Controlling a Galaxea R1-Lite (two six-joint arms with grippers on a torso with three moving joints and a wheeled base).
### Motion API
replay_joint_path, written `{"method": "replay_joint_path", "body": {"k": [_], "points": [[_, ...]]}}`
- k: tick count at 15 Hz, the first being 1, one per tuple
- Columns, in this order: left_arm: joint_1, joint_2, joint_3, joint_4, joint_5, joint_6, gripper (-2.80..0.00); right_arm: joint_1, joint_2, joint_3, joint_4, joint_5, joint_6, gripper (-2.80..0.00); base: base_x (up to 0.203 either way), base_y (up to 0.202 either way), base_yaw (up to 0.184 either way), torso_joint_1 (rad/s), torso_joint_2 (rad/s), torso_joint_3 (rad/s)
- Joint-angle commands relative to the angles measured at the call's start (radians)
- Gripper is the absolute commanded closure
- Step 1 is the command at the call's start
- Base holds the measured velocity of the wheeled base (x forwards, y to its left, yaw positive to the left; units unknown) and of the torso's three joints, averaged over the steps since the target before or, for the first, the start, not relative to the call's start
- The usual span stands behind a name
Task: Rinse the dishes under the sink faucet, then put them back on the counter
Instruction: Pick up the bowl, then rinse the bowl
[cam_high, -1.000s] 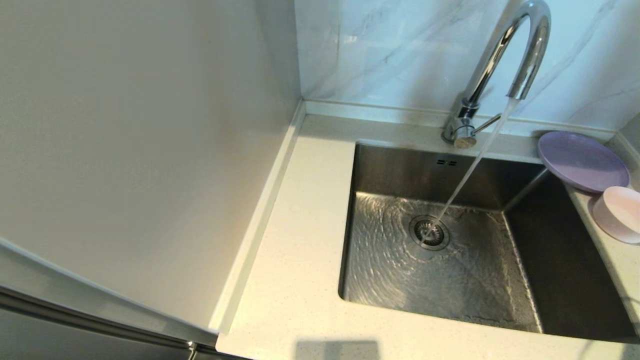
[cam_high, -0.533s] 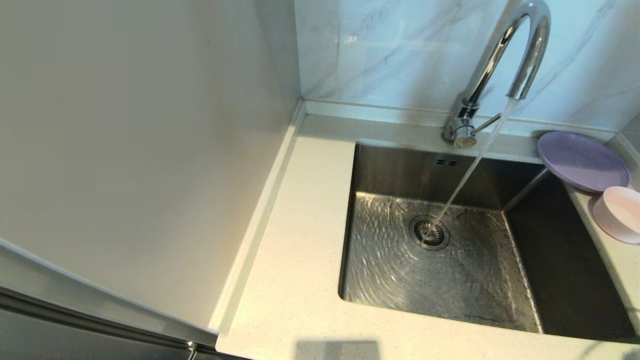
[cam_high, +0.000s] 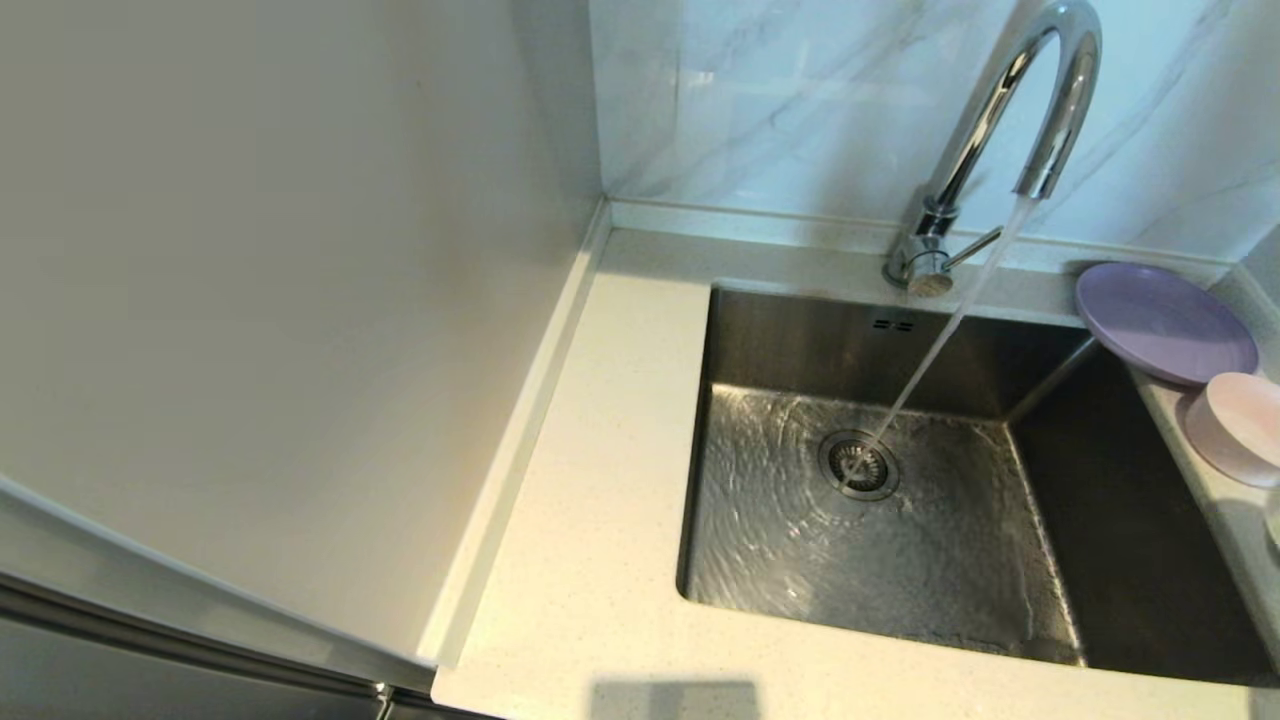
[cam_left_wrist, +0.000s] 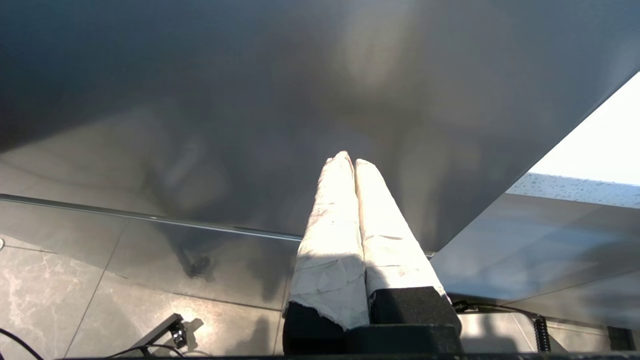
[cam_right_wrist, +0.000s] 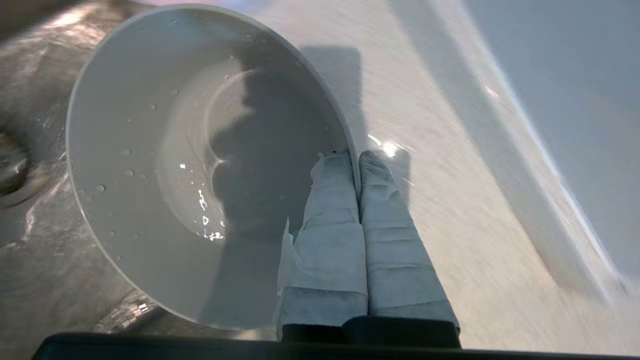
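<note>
Carrying a rinsed bowl toward the counter

Right gripper (cam_right_wrist: 359, 156) pinches the grey-white bowl (cam_right_wrist: 165, 165) by its rim, counter (cam_right_wrist: 450, 165) just beyond; left gripper (cam_left_wrist: 352, 161) parked, clenched empty.

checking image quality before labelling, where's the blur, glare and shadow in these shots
Right wrist view: the counter is streaked with motion blur, while the grey bowl in the right hand stays sharp, with the hand's shadow across it. Head view: glare on the faucet and rippling water in the sink. Left wrist view: overexposed patch at one edge, bright light on the left hand.
</note>
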Motion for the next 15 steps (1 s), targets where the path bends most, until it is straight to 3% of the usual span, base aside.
{"method": "replay_joint_path", "body": {"k": [1,5,7,13,15], "points": [[0.0,0.0,0.0,0.0,0.001,0.0,0.0,0.198,-0.052,-0.056,0.019,-0.045,-0.005,0.0,0.0,0.0,0.0,0.0,0.0,0.0],[0.0,0.0,0.0,0.0,0.001,0.0,0.0,0.47,-0.044,-0.196,0.123,-0.193,-0.019,0.0,0.0,0.0,0.0,0.0,0.0,0.0],[0.0,0.0,0.0,0.0,0.001,0.0,0.0,0.563,-0.006,-0.245,0.132,-0.269,-0.028,0.0,0.0,0.0,0.0,0.0,0.0,0.0],[0.0,0.0,0.0,0.0,0.001,0.0,0.0,0.715,0.13,-0.347,0.129,-0.408,-0.031,0.0,0.0,0.0,0.0,0.0,0.0,0.0],[0.0,0.0,0.0,0.0,0.001,0.0,0.0,0.751,0.18,-0.391,0.127,-0.495,-0.073,0.0,0.0,0.0,0.0,0.0,0.0,0.0]]}}
